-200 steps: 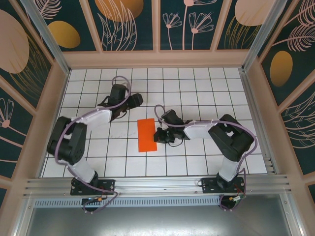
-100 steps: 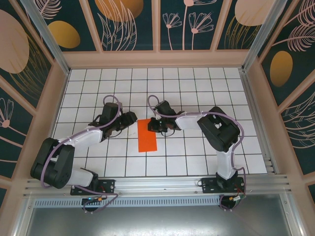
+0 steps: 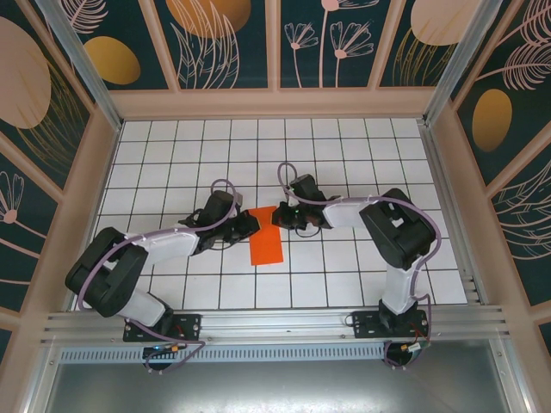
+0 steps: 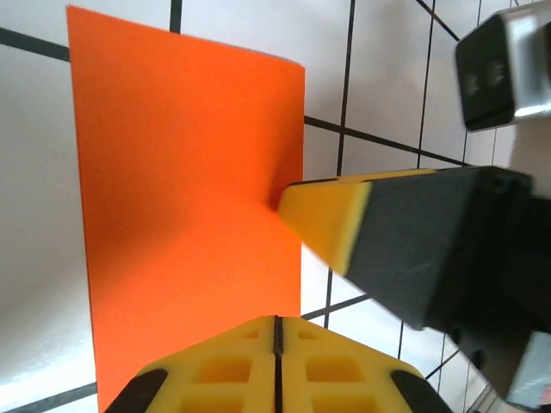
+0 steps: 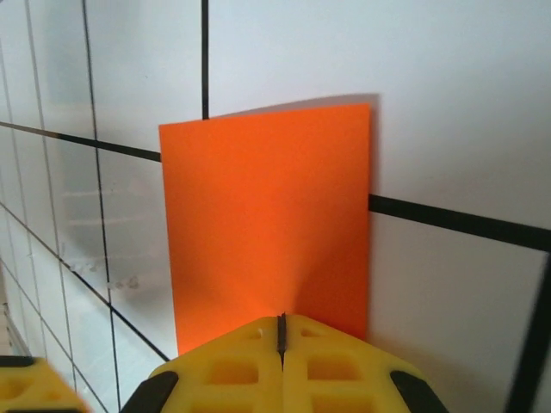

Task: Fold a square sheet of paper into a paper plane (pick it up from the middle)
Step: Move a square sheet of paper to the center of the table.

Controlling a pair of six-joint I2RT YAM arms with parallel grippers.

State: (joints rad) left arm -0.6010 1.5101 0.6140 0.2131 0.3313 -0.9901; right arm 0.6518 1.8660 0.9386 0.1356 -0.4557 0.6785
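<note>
the sheet of paper (image 3: 265, 242) lies near the middle of the table (image 3: 344, 284), between the two arms. it shows as a narrow orange rectangle rather than a square, so it looks folded once in half, set slightly askew to the tile lines. no pointed nose or wings are formed yet, so the plane is at an early stage.

the left arm (image 3: 164, 245) reaches in from the left, and the left jaws meet the sheet's left long edge. in the left wrist view the yellow fingertips (image 4: 224, 370) are nearly together but still closing, so they do not yet pinch the sheet's edge. the right arm (image 3: 344, 211) comes in from the right, and the right jaws meet the sheet's far right corner. in the right wrist view the right arm's fingertips (image 5: 336, 366) are closed tight, and the sheet (image 5: 267, 215) puckers toward the seam and casts a shadow on the tile behind, which suggests a lifted, pinched edge.

the step in hand seems to be taking hold of the folded sheet from both sides. the next move likely calls for one side to anchor the paper while the other carries a corner over to the centre crease, moving slowly so the thin sheet neither slips nor tears.
</note>
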